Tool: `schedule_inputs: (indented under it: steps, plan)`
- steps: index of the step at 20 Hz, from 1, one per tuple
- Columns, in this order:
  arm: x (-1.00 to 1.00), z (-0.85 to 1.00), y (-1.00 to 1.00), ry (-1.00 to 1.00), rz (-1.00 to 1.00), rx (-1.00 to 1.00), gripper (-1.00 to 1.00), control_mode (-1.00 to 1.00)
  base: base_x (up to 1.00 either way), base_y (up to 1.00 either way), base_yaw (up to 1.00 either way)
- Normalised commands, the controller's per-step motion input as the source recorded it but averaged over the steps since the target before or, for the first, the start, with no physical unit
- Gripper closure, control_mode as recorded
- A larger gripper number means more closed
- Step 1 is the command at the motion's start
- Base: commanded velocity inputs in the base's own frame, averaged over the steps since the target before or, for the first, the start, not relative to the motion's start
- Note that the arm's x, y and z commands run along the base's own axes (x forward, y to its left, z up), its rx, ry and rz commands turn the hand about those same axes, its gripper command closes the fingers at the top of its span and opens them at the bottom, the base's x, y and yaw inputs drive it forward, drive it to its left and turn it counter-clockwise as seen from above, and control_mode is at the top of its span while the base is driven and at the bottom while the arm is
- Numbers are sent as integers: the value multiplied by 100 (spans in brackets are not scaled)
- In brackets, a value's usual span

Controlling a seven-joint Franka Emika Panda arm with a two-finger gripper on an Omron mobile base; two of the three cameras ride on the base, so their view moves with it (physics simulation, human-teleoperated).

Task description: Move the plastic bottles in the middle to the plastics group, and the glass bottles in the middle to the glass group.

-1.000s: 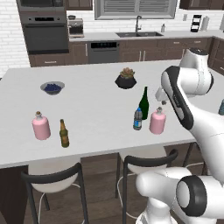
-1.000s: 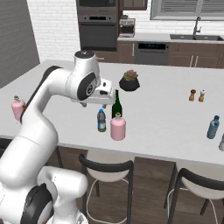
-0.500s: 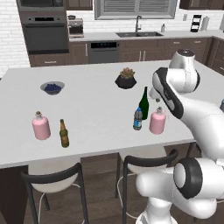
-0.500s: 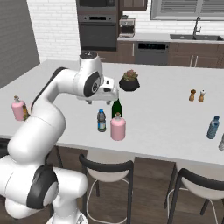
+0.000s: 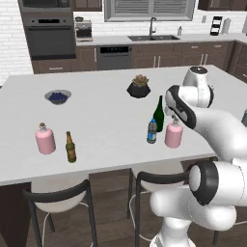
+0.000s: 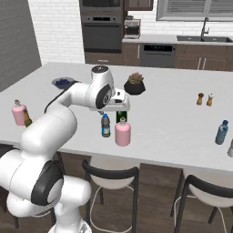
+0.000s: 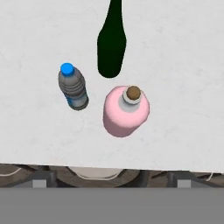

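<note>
Pink flask (image 7: 126, 111) near counter edge (image 7: 109, 161), water bottle (image 7: 73, 89) beside; jaws' state unclear.

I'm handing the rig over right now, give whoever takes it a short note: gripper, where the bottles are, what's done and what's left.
Gripper: above the middle bottles, holding nothing; fingers not visible, so open or shut can't be told.
Middle of island: water bottle, pink flask and green wine bottle, all upright, close together near the front edge.
Glass group, island's left end: pink flask and brown beer bottle.
Plastics group, right end: blue-labelled bottle.
Done: nothing sorted.
Left: all three moves.
</note>
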Motion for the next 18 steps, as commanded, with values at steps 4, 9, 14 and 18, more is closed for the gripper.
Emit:
schedule_inputs:
  steps: [4,9,14,18]
  plan:
    - [12,-1,-18,2,0,0,-100,-100,0,0,0]
    - [24,-4,-7,0,0,0,-100,-100,0,0,0]
    - [15,-20,-22,0,0,1,-100,-100,0,0,0]
    - [6,-28,-10,0,0,0,-100,-100,0,0,0]
